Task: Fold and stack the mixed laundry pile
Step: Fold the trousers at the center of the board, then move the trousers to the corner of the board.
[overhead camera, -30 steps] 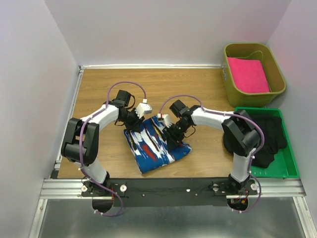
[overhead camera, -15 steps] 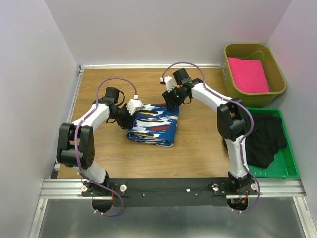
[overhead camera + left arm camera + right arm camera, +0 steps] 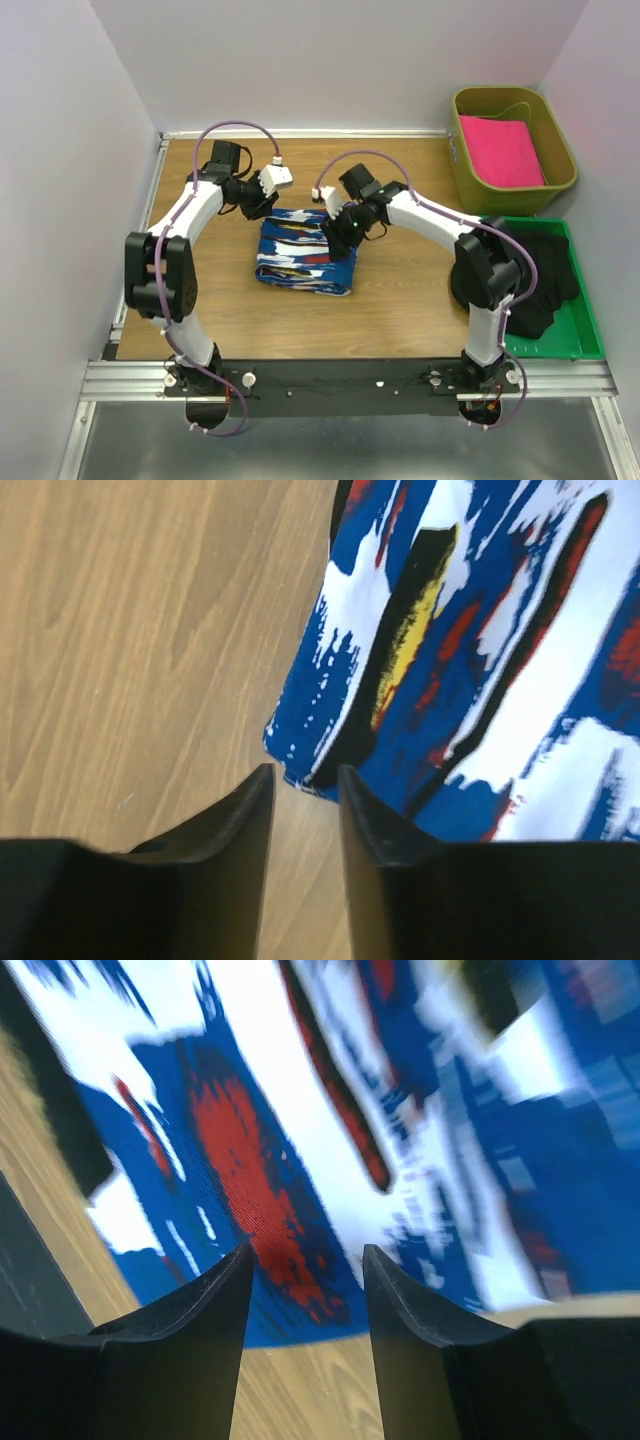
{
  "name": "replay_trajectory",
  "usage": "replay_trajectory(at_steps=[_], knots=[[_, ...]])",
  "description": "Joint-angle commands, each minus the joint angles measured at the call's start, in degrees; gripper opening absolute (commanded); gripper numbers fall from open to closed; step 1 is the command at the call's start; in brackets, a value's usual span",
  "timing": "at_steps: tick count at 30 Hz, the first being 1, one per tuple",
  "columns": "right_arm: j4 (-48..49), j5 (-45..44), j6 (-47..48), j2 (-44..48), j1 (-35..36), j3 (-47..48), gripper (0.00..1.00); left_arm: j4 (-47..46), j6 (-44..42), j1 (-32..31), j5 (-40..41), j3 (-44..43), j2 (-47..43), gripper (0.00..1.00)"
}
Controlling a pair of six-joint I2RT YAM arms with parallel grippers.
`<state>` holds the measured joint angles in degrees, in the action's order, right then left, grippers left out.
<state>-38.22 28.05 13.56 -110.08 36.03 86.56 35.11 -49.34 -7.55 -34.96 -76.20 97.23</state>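
Lying on wooden table (image 3: 400, 290) between walls (image 3: 60, 150): blue cloth (image 3: 300, 262); left fingers (image 3: 230, 865), right fingers (image 3: 190, 1350) released.

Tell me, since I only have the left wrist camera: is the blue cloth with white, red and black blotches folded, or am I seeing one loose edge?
Observer: Folded. From overhead, the blue patterned cloth is a compact rectangle on the wooden table.
Operator: Where is the right hand?
Observer: The right hand is open over the middle of the cloth's right side, with nothing between its fingers.
Operator: And the other garment?
Observer: The plain black garment lies unfolded in the green plastic tray at the table's right edge.
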Motion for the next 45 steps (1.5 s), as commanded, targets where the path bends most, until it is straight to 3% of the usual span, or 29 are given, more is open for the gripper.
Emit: replay_trajectory(at_steps=[1,5,9,12,17,22,26,32,35,41,45], knots=[[1.9,-0.6,-1.4,-4.9,-0.3,-5.3,0.56,-1.4,2.8,0.3,-0.4,-2.2,6.6,0.29],[4.8,-6.1,-0.5,-8.8,-1.0,-5.4,0.55,-6.2,7.2,0.3,3.6,-3.5,13.6,0.23],[2.5,-7.1,0.1,-11.2,-3.9,1.3,0.56,-7.4,11.3,1.7,6.0,-7.5,16.4,0.17],[-0.4,-3.4,-0.4,-6.6,-4.2,3.2,0.57,-4.0,10.9,4.3,0.9,-9.4,12.8,0.17],[2.7,14.8,-12.1,3.5,-4.2,-2.2,0.61,7.0,8.7,5.6,-14.1,-4.2,-0.2,0.31],[15.9,23.3,-26.9,6.8,-2.8,-10.8,0.61,7.3,19.3,3.3,-30.4,9.8,-7.7,0.36],[20.3,28.3,-35.1,1.6,-1.5,-9.2,0.58,-2.1,32.6,-0.3,-36.2,16.8,-7.8,0.36],[25.1,31.4,-38.3,-5.4,-1.4,-14.6,0.51,-12.8,44.8,0.1,-31.9,24.1,-2.8,0.34],[27.0,31.5,-37.7,-9.6,-1.5,-18.9,0.48,-16.8,49.0,4.1,-26.3,26.3,2.8,0.29],[26.1,32.0,-35.9,-17.1,-2.5,-20.0,0.46,-15.6,48.2,9.0,-24.4,25.0,17.3,0.26],[24.5,32.0,-34.5,-18.2,-4.6,-18.1,0.45,-14.8,45.8,9.6,-24.4,24.0,19.3,0.24]])
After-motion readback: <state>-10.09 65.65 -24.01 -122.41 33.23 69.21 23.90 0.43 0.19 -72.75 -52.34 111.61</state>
